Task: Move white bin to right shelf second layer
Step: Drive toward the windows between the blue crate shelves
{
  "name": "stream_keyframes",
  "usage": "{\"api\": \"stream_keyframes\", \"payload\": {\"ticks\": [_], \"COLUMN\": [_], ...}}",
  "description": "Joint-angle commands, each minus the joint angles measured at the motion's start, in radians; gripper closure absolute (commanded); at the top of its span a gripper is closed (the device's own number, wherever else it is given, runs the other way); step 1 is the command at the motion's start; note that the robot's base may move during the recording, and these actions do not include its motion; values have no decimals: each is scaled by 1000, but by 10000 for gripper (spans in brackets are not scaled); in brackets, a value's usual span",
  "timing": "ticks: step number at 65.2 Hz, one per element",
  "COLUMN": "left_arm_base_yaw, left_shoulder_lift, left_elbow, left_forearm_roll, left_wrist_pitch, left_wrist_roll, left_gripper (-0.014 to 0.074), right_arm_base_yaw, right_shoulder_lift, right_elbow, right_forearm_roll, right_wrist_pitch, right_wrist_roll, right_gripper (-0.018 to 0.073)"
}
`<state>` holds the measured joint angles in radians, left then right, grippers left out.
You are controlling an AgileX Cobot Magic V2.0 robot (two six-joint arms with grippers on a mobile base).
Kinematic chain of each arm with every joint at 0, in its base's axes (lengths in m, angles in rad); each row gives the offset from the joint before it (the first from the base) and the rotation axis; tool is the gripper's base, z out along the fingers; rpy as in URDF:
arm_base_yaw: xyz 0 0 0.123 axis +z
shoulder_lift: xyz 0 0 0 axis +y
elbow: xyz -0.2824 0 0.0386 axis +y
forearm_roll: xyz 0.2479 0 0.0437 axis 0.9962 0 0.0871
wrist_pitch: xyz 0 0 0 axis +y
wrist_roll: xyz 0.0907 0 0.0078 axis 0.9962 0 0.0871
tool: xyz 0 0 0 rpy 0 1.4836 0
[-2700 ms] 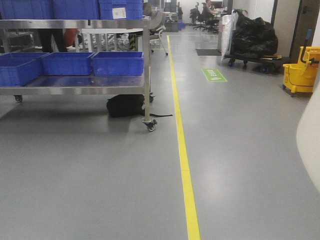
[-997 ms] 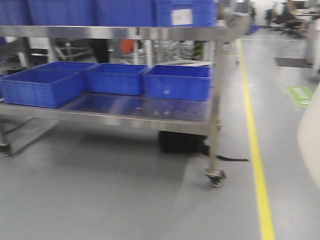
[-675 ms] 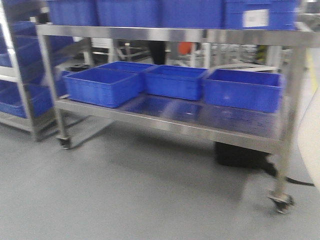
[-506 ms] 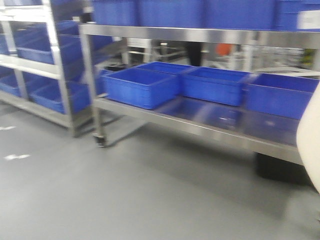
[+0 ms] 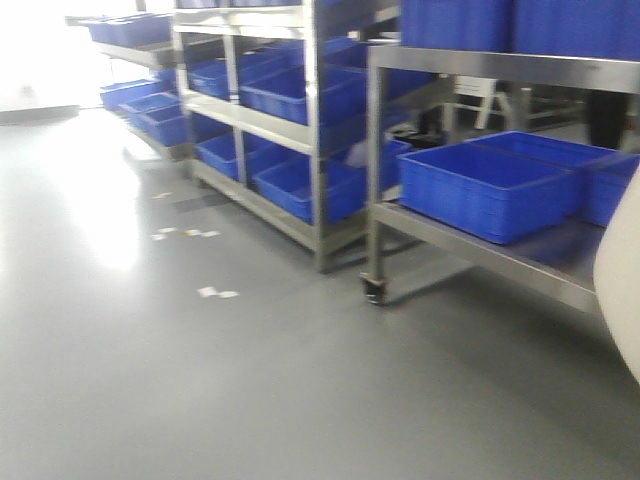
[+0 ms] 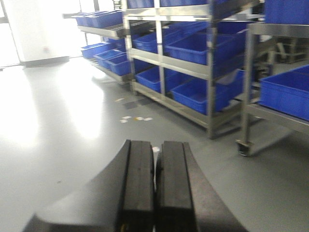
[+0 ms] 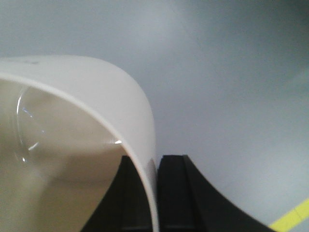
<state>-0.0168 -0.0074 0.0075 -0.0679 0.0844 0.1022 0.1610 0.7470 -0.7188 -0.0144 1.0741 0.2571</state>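
The white bin (image 7: 82, 140) fills the left of the right wrist view, glossy and cream inside, held above the grey floor. My right gripper (image 7: 153, 166) is shut on its rim, one finger inside the wall and one outside. In the front view the bin's curved side (image 5: 620, 290) shows at the right edge. My left gripper (image 6: 155, 159) is shut with nothing in it, hanging over bare floor. The right shelf second layer is in view.
A wheeled steel cart (image 5: 375, 180) with blue crates (image 5: 485, 190) stands at the right. Fixed steel racks (image 5: 315, 140) with more blue crates (image 5: 300, 90) run back to the left. Paper scraps (image 5: 215, 293) lie on the floor. A yellow floor line (image 7: 289, 217) shows below the right gripper.
The view has swung left: the yellow line and mop bucket left the frame, the cart slid to the right, and the fixed racks came into view. The bin stays held at the right edge.
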Motion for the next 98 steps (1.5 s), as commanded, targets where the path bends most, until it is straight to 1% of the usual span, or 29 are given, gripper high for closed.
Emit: {"api": "stream_keyframes", "payload": {"ticks": [1,98], "left_arm_base_yaw": [-4,-4], "left_shoulder_lift": [-13,-13], "left_elbow": [37,37], "left_forearm_roll": [-6,-6], "left_wrist_pitch": [-84,-84], "left_wrist_roll": [-3,-3], "left_gripper": [512,512], "right_arm_base_yaw": [-8,-8], "right_shoulder_lift": [-2,-2], "right_elbow": [-29,-29], "right_forearm_roll": [-2,-2], "right_wrist_pitch": [-41,-41], "right_wrist_roll": [-4,-4], "right_gripper": [508,508]}}
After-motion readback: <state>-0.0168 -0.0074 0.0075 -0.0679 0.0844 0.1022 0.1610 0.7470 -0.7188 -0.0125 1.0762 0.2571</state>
